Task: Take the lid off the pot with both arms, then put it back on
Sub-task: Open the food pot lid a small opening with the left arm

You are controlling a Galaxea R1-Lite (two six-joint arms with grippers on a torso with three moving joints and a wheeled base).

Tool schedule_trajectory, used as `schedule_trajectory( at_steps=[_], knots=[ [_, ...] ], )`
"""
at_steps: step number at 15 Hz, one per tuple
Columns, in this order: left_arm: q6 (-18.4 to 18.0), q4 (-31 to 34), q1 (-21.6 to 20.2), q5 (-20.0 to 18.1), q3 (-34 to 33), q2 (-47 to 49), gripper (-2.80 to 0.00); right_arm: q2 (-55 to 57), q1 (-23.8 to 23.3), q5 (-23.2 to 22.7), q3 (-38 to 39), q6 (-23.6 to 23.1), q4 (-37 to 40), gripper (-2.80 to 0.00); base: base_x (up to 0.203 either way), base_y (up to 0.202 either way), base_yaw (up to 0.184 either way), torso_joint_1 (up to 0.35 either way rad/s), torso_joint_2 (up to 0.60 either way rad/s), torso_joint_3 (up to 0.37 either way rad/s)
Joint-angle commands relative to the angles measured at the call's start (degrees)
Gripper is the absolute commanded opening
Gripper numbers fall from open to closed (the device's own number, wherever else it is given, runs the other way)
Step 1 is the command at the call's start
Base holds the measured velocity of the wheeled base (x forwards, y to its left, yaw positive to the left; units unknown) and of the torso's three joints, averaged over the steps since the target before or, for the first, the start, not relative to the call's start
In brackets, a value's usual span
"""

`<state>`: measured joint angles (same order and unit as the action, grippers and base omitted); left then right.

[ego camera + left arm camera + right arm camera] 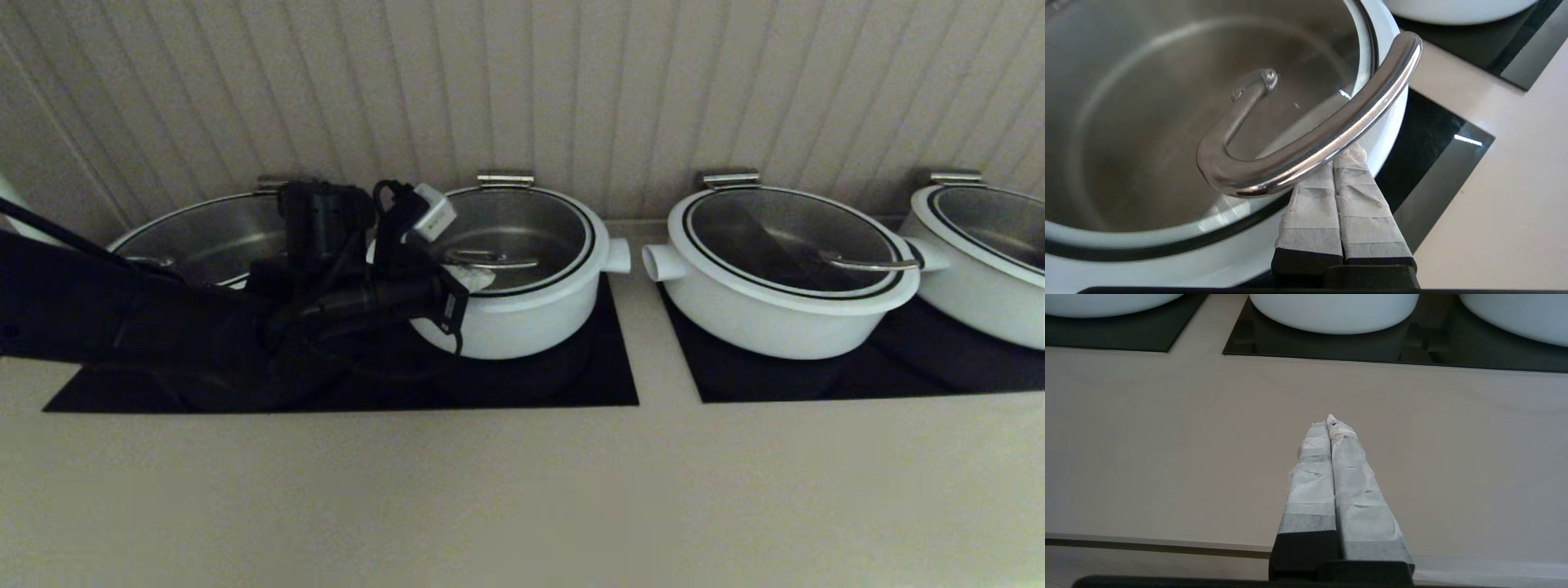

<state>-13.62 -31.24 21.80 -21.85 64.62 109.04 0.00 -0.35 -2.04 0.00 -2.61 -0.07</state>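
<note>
1. The left gripper (pixel 1337 163) is at the pot (pixel 522 314), on its near-left side. Its taped fingers (pixel 1310 208) are pressed together with nothing between them, and their tips are tucked under the handle (pixel 1327 139) of the lid (pixel 514 237).
2. The handle's long axis runs across the fingers, so the bar lies above the tips and a lift would hook it rather than pinch it. Whether the tips touch the bar cannot be told.
3. The lid sits flat and closed on the pot: clear glass, white rim, thin black ring, steel bowl showing through.
4. The right gripper (pixel 1331 424) hangs over bare counter (pixel 1167 457), fingers closed and empty, well apart from the pots; the left is far nearer the lid.
</note>
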Motion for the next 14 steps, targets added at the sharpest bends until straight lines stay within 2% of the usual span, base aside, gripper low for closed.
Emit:
schedule_trajectory(
  at_steps=[1, 14],
  knots=[
    [-0.1, 0.0, 0.0, -0.1, 1.9, -0.1, -2.8, 0.0, 0.0, 0.0, 0.0, 0.0, 0.0, -2.8, 0.0, 0.0, 0.0, 0.0, 0.0, 0.0],
    [-0.1, 0.5, 0.0, -0.1, 6.9, 0.4, -2.8, 0.0, 0.0, -0.1, 0.0, 0.0, 0.0, -2.8, 0.0, 0.0, 0.0, 0.0, 0.0, 0.0]
  ],
)
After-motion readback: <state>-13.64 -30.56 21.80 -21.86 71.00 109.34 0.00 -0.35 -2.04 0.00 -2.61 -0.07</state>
